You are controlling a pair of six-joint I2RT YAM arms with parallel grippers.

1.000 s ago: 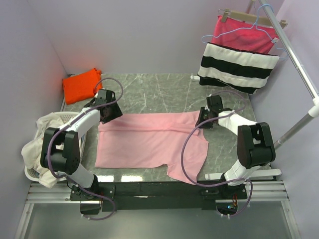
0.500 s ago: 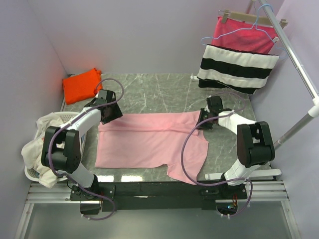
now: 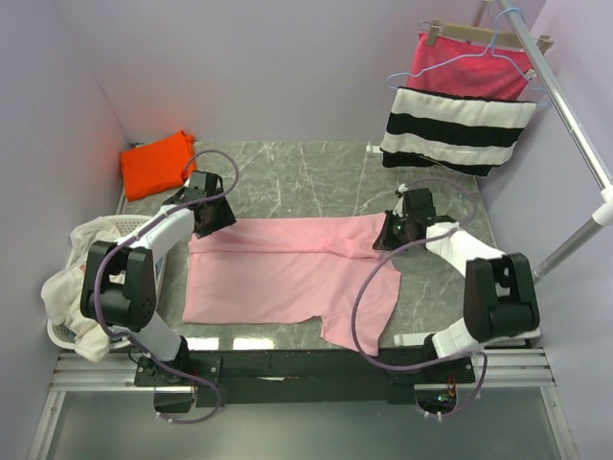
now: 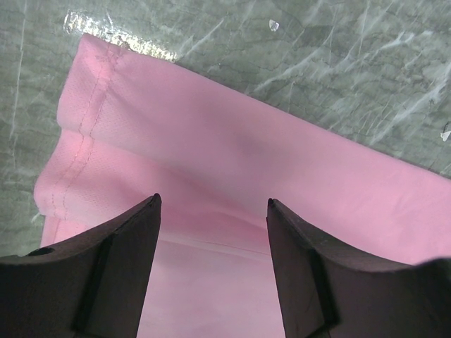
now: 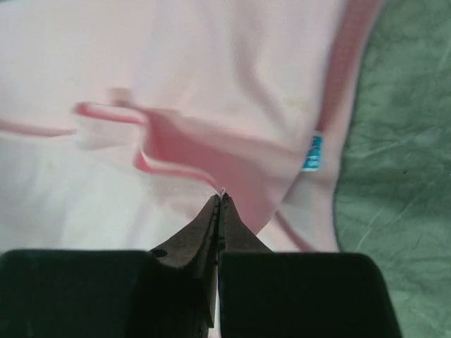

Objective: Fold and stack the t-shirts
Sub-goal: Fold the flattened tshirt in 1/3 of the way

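Note:
The pink t-shirt [image 3: 287, 273] lies spread on the marble table, its far long edge folded over. My right gripper [image 3: 386, 237] is at the shirt's far-right end by the neck. In the right wrist view that gripper [image 5: 221, 193] is shut, with a thin ridge of pink t-shirt [image 5: 176, 70] pinched at its tips, left of the blue neck label [image 5: 313, 153]. My left gripper [image 3: 213, 222] hovers at the far-left corner. It stands open [image 4: 213, 199] over the folded hem of the shirt [image 4: 232, 141], holding nothing. The orange t-shirt [image 3: 155, 163] sits folded at the back left.
A white laundry basket [image 3: 72, 278] with pale cloth stands off the table's left edge. A black-and-white striped cloth [image 3: 458, 129] and a magenta cloth on a hanger [image 3: 469, 62] hang from a rail [image 3: 565, 105] at the back right.
My right gripper has closed onto the pink fabric, and its arm has swung slightly right. The left arm and the shirt's spread look unchanged.

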